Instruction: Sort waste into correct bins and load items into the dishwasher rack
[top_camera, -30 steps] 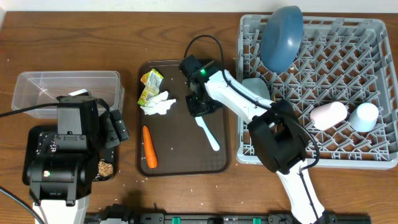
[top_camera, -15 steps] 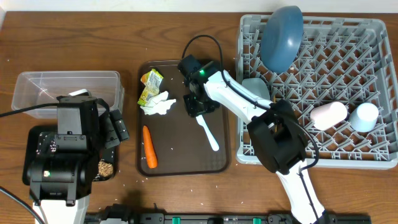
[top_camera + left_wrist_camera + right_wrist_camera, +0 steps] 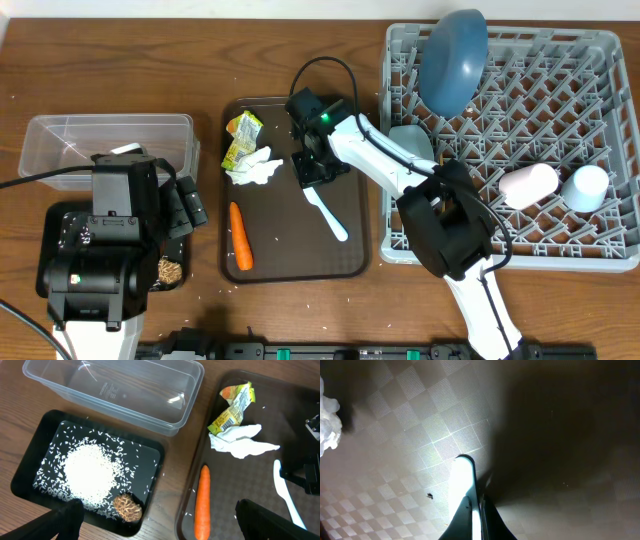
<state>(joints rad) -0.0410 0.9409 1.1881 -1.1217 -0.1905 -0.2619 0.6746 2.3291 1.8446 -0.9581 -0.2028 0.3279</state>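
My right end effector grips the handle of the white plastic utensil, which trails toward 5 o'clock on the dark brown serving tray. Next, I judge: lift and carry it toward 3 o'clock into the grey lattice dishwasher rack.

Right end effector and white plastic utensil slightly farther left than before.

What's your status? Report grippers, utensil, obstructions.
Left gripper open, empty, above black tray. Right gripper shut on white utensil, over brown serving tray. Tissue beside it, not touching.
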